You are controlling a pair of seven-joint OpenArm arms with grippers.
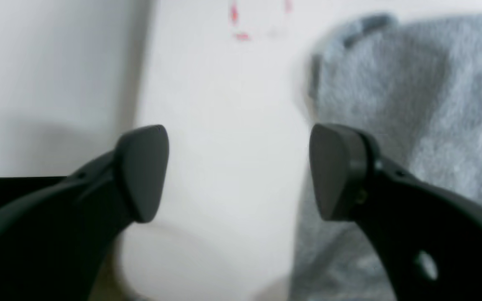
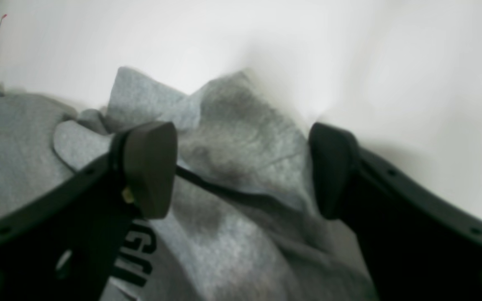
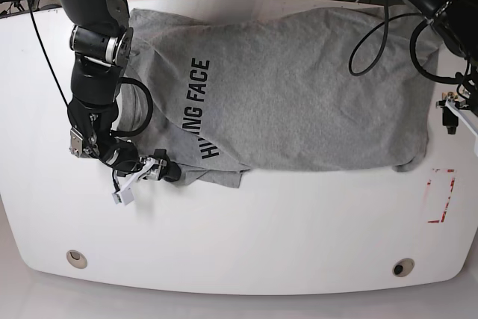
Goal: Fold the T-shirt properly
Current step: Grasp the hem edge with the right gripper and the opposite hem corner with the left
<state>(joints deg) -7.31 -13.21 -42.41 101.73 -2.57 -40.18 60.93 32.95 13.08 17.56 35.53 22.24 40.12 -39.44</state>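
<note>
Grey T-shirt spread across the white table, both grippers spread wide and holding nothing.

In the base view, the right gripper (image 3: 153, 172) sits low at the shirt's near-left corner, just beside a crumpled sleeve; its wrist view shows both pads parted with bunched grey fabric of the T-shirt (image 2: 232, 167) lying between and below them, not pinched. The T-shirt (image 3: 299, 95) lies partly folded across the far half of the table (image 3: 224, 237), its black lettering running sideways. At the far right edge, the left gripper (image 1: 239, 171) stands open over bare table, the shirt's edge just beside its right finger (image 1: 333, 171). A red marking (image 3: 441, 196) sits near the right rim.
</note>
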